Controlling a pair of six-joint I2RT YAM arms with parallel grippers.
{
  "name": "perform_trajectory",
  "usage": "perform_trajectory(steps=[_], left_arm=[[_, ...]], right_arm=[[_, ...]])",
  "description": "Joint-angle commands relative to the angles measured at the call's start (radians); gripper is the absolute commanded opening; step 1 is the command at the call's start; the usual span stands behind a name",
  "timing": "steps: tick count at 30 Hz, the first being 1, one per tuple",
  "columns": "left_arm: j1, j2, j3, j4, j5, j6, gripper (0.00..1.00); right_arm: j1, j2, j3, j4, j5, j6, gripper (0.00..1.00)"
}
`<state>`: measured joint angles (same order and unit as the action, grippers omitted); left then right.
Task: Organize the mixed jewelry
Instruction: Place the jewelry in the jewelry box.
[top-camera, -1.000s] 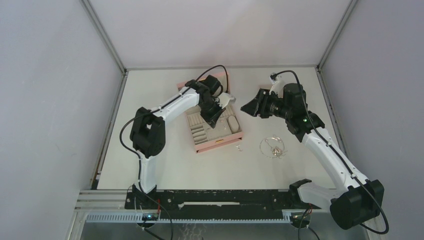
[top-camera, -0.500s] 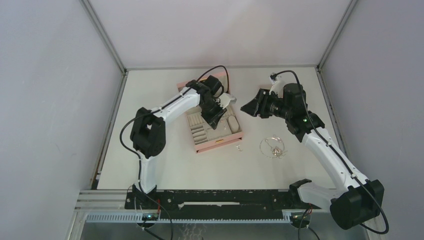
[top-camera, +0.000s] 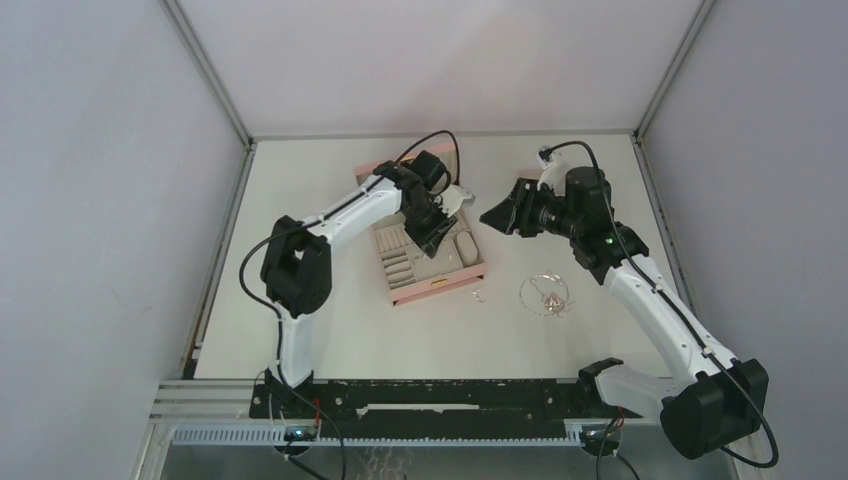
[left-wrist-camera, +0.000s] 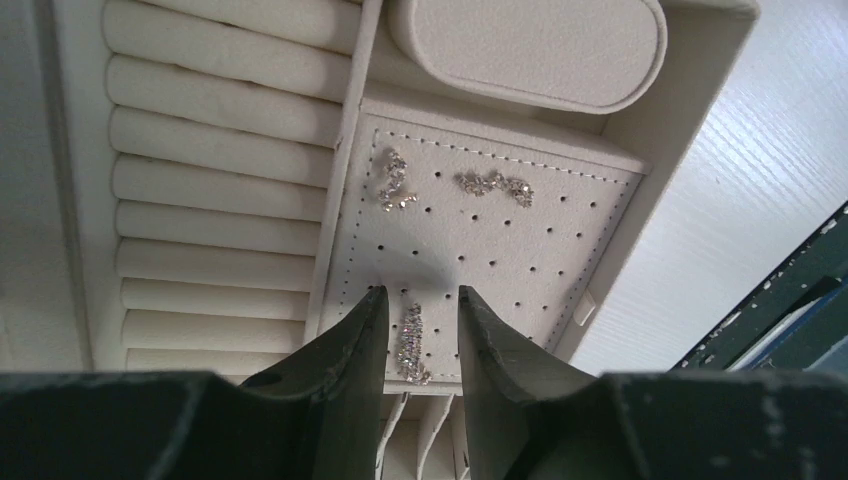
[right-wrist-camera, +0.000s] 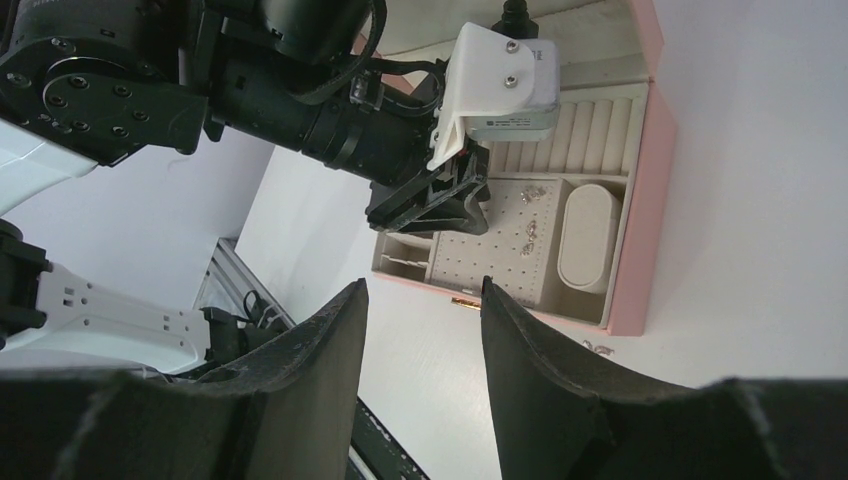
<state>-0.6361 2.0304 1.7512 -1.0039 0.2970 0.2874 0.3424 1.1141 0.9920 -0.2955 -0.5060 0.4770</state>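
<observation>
**Left arm.** My left gripper (left-wrist-camera: 421, 296), jaws spread, hangs over the perforated beige earring pad (left-wrist-camera: 500, 250) in the pink quilted box (right-wrist-camera: 645, 200). One sparkling silver earring (left-wrist-camera: 412, 343) lies on the pad between its fingertips, clear of both. Two more silver earrings (left-wrist-camera: 395, 182) lie just ahead of them.

**Right arm.** My right gripper (right-wrist-camera: 423, 286), jaws spread and empty, hovers beside the box. The thin looped silver chain necklace (top-camera: 545, 293) lies on the white table (top-camera: 330, 330), back beside its forearm.

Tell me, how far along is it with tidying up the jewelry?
Done: three sparkly earrings lie on the perforated panel of the pink box. In hand: nothing; the left claw stands open over the third earring, and the right claw hovers open, empty. Left: the chain necklace and a small silver piece lie on the table beside the box.
</observation>
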Motion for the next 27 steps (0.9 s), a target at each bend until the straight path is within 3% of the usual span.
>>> perform_trajectory(steps=[1,15,27], left_arm=[[-0.001,-0.052,0.034,0.054,-0.063,-0.004,0.38],[-0.001,-0.141,0.052,0.043,-0.065,-0.037,0.4],[-0.002,-0.261,-0.075,0.157,-0.082,-0.142,0.39]], right_arm=[[0.007,-0.007,0.035,0.039,-0.009,-0.008,0.54],[0.011,-0.005,0.035,0.041,-0.008,-0.007,0.54],[0.018,-0.008,0.034,0.034,-0.005,-0.009,0.54]])
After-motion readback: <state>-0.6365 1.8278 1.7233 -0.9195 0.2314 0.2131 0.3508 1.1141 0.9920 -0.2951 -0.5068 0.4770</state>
